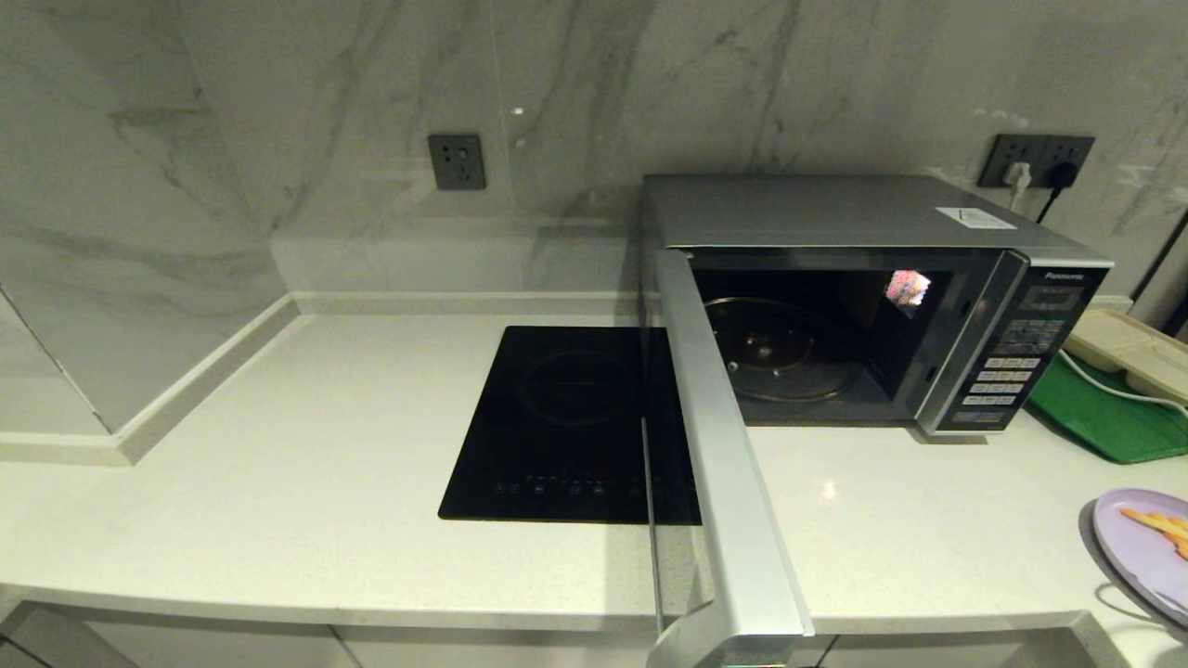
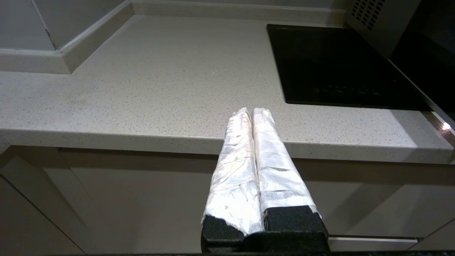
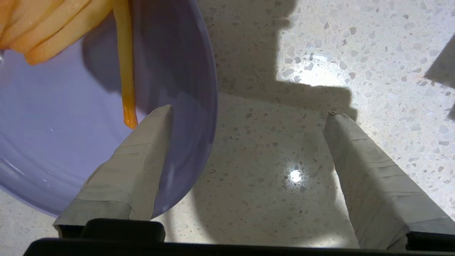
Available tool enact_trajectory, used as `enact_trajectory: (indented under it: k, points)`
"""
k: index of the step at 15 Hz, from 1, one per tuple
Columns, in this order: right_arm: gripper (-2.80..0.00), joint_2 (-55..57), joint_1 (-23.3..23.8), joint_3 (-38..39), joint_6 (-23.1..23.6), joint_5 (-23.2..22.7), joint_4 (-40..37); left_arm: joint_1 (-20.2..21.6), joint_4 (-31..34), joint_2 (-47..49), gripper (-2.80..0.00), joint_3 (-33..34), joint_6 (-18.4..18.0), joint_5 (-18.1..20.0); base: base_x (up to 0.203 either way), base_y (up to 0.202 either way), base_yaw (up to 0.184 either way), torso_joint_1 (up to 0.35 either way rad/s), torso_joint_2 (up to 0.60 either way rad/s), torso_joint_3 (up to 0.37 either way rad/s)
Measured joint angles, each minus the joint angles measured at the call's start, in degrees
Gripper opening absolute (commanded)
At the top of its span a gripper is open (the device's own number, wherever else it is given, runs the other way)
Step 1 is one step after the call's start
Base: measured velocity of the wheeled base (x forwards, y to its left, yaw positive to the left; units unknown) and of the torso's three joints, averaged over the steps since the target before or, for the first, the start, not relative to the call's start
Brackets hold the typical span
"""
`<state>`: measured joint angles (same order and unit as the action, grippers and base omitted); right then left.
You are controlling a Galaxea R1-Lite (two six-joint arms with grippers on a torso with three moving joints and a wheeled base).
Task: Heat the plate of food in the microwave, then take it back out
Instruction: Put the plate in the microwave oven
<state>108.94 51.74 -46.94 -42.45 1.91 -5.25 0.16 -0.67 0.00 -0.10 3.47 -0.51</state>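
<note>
The microwave (image 1: 835,215) stands at the back right of the counter, its door (image 1: 726,464) swung wide open toward me and the glass turntable (image 1: 781,358) bare inside. The lilac plate of food (image 1: 1143,545), with orange-yellow fries (image 3: 53,28), rests on the counter at the far right front. My right gripper (image 3: 249,113) hangs open just above it: one finger (image 3: 142,156) is over the plate's rim and the other over bare counter. It holds nothing. My left gripper (image 2: 251,111) is shut and empty, parked low in front of the counter's front edge.
A black glass cooktop (image 1: 568,417) lies flush in the counter left of the open door. A beige compartment tray (image 1: 1128,351) on a green board (image 1: 1104,422) sits right of the microwave. Marble walls close the back and the left side.
</note>
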Motion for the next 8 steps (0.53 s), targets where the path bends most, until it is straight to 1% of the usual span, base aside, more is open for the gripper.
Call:
enact_trajectory:
  k: [8]
  points:
    - [0.00, 2.70, 0.02, -1.14, 0.00, 0.44, 0.19, 0.00, 0.01, 0.00, -2.80, 0.00, 0.00, 0.00, 0.000, 0.000, 0.000, 0.000, 0.00, 0.000]
